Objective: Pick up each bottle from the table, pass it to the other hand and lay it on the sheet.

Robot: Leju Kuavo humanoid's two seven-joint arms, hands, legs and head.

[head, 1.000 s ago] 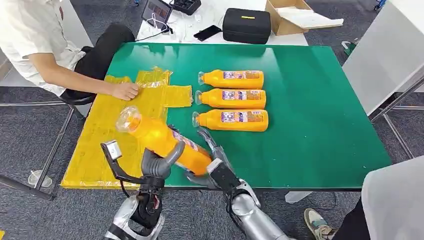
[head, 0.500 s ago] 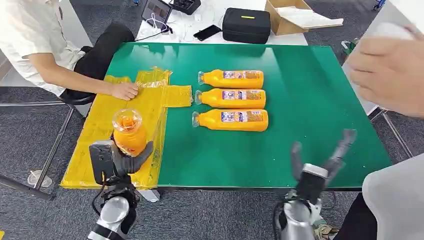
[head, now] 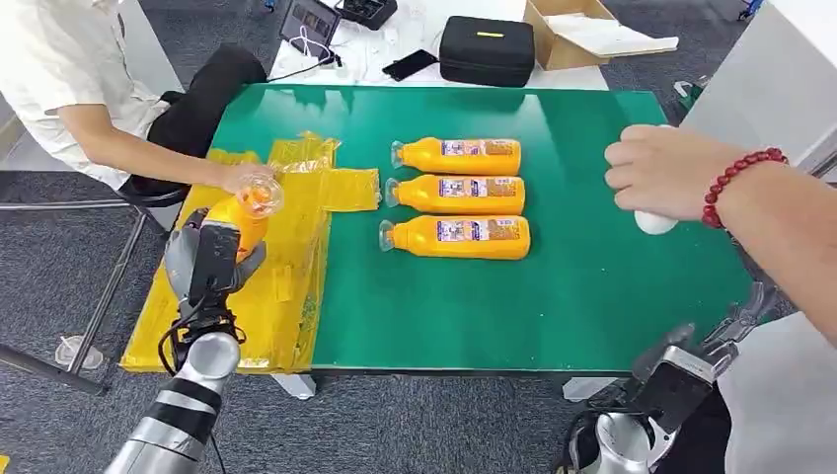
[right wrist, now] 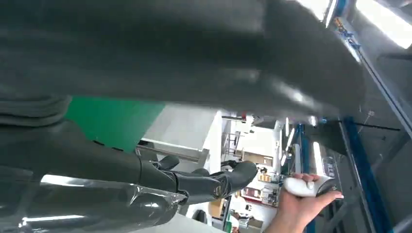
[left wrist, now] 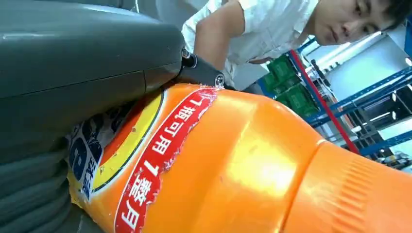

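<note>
Left robot hand [head: 212,259] wrapped around the labelled body of an orange bottle [head: 244,209], held cap-up above the yellow sheet [head: 286,296] at the counter [head: 592,286] edge; right robot hand [head: 703,346] empty, fingers apart, raised high off the counter's near corner. Probably full, so fairly heavy, with smooth, slippery plastic; best gripped around the wide labelled middle, not the narrow neck.

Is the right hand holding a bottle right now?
No, the right hand is empty with fingers spread off the table's near edge; the left hand holds the bottle.
</note>
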